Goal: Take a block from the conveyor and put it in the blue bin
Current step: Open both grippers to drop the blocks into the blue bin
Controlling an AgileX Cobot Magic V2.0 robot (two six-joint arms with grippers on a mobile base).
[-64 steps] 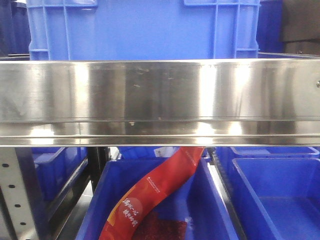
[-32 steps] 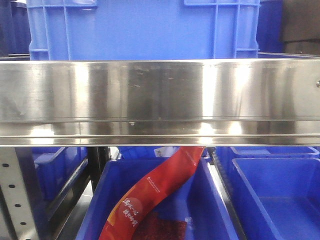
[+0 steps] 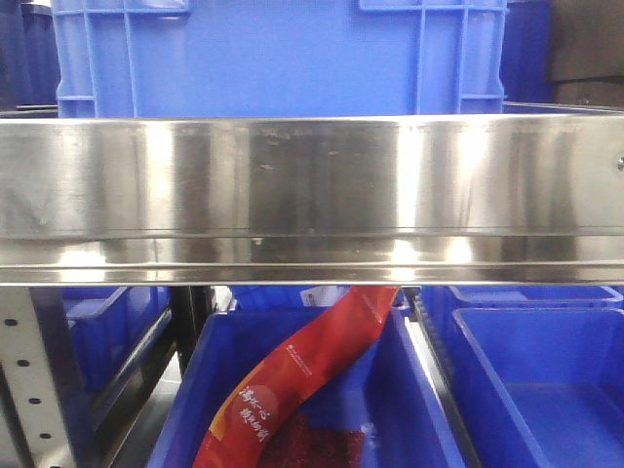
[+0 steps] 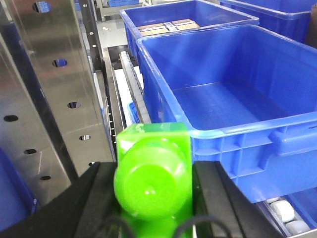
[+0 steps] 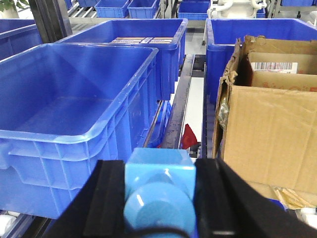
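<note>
Front view, left: a perforated steel upright (image 3: 24, 370) stands under the rail.
Front view, across: a brushed steel rail (image 3: 312, 185) spans the full width. A ribbed blue crate (image 3: 283, 58) rises behind and above it.
Front view, below: a lower bin (image 3: 424, 390) holds a long red packet (image 3: 302, 375) that leans up toward the rail. A second lower bin (image 3: 546, 380) sits just beside it on the right.
Only in the wrist views: the grippers and the blocks.
Left wrist, left side: a drilled steel post (image 4: 44, 84).
Left gripper (image 4: 154, 196): its black fingers (image 4: 94, 198) are closed to a block's width on a green block (image 4: 152, 168), whose domed stud faces the camera.
Left wrist, right side: a blue bin (image 4: 247, 130) lies ahead. A farther bin (image 4: 148, 20) behind it carries brown flat packs. White rollers (image 4: 285, 213) sit below its near wall.
Right wrist, left side: a blue bin (image 5: 74, 136) with a farther bin behind it, probably the same pair seen from the other flank.
Right gripper (image 5: 161, 198): its jaws are set a block's width apart and grip the block (image 5: 159, 181).
Block: light blue, with its dome toward the camera. It is held in front of the blue bin's near right corner and outside its walls.
Right wrist, right side: a torn cardboard box (image 5: 267, 129) with a barcode label inside. A small red scrap (image 5: 189, 136) lies in the gap between box and bin.
</note>
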